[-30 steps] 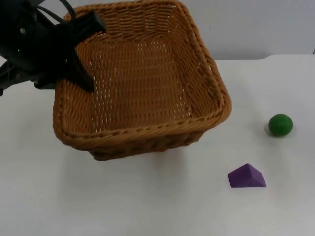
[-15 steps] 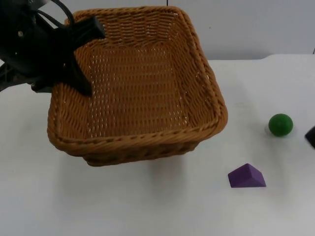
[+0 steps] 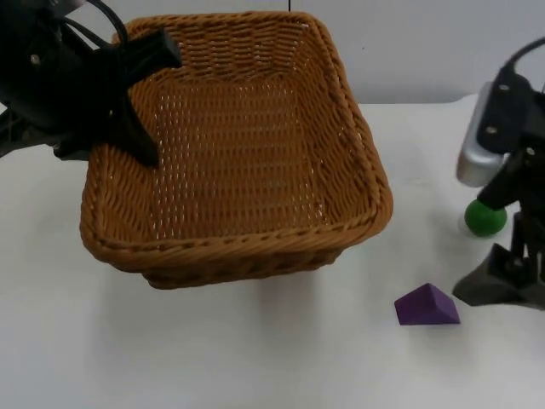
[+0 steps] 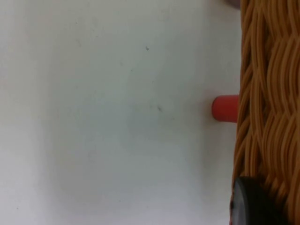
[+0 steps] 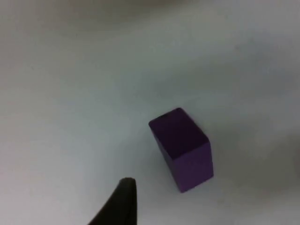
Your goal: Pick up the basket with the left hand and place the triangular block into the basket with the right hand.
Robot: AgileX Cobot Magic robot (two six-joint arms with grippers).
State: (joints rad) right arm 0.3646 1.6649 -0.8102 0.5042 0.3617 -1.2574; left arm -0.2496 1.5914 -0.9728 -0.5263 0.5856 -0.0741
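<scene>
bright, even light | soft shadows | wrist views blurred

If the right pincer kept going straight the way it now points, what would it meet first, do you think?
Probably the white table just beside the purple block; the right pincer points down next to it, though depth is unclear.

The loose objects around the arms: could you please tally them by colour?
Brown: 1, the wicker basket
Purple: 1, the triangular block
Green: 1, the ball
Red: 1, a cylinder beside the basket
Total: 4
</scene>
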